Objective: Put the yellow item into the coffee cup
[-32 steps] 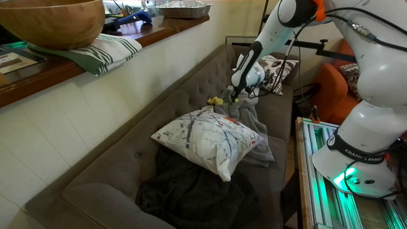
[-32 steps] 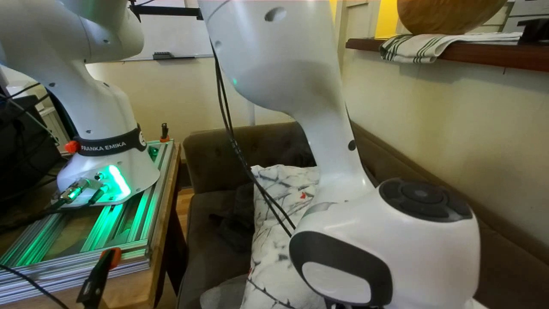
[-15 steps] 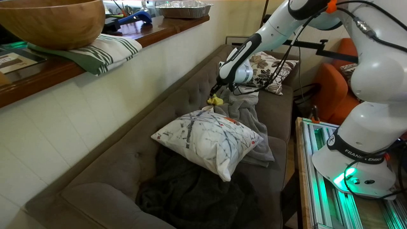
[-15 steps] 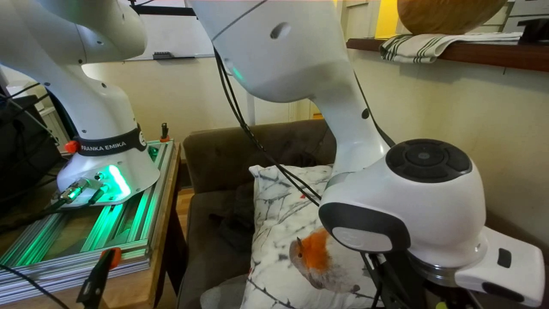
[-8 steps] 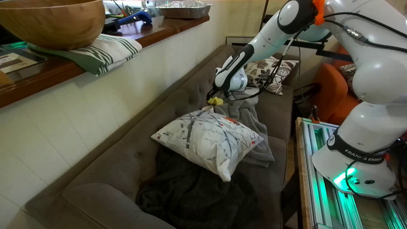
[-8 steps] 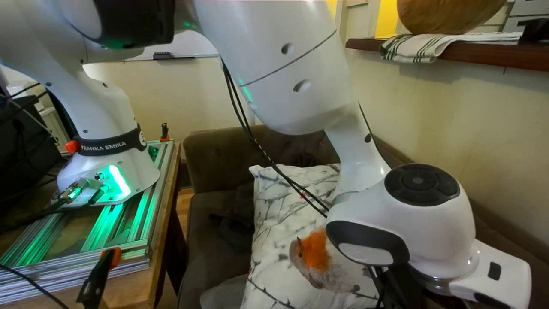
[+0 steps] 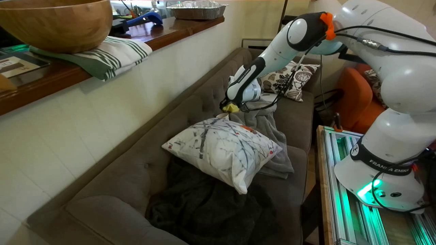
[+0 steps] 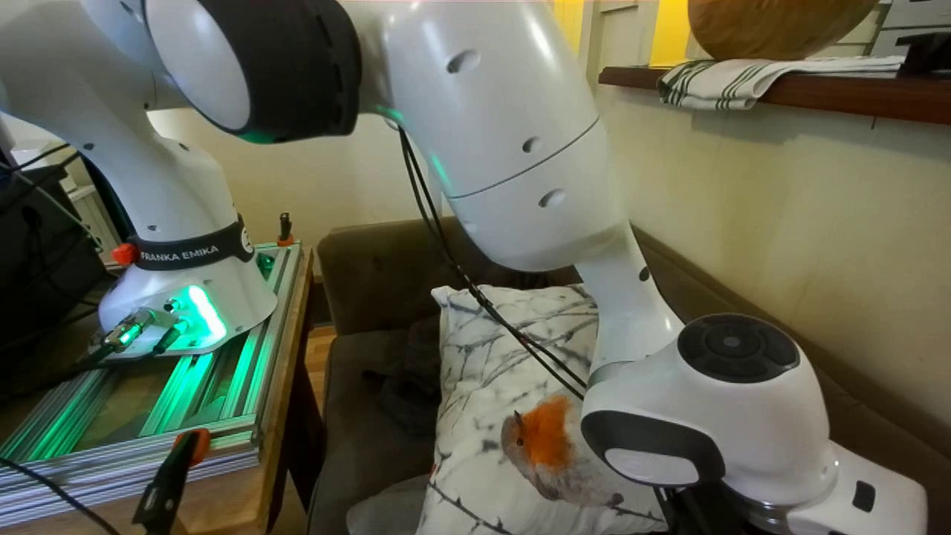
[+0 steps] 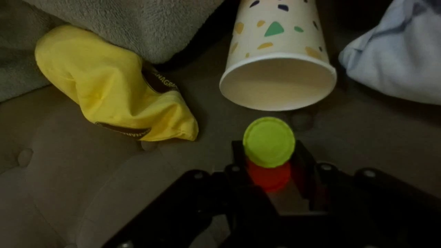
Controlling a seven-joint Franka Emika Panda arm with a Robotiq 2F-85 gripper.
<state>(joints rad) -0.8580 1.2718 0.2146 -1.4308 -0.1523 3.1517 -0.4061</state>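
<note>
The yellow item [image 9: 269,140] is a small round yellow-green disc with a red part beneath it. My gripper [image 9: 268,153] is shut on it, a finger on each side. The coffee cup [image 9: 275,38] is a white paper cup with coloured flecks. In the wrist view its open mouth faces the gripper, and the item is just off the rim, seemingly apart from it. In an exterior view the cup [image 7: 223,116] shows behind the white cushion, and my gripper [image 7: 223,103] is just beyond it; the item is hidden there.
A yellow cloth pouch [image 9: 113,79] lies beside the cup, against a grey blanket [image 9: 148,20]. The white patterned cushion [image 7: 221,146] is on the cup's other side. The sofa's tufted backrest [image 7: 190,109] runs close by. A wooden bowl [image 7: 58,27] stands on the ledge.
The arm has carried the held yellow item left towards the sofa's backrest and the cup in an exterior view, then slightly lower. Cup, pouch and cushion have stayed in place.
</note>
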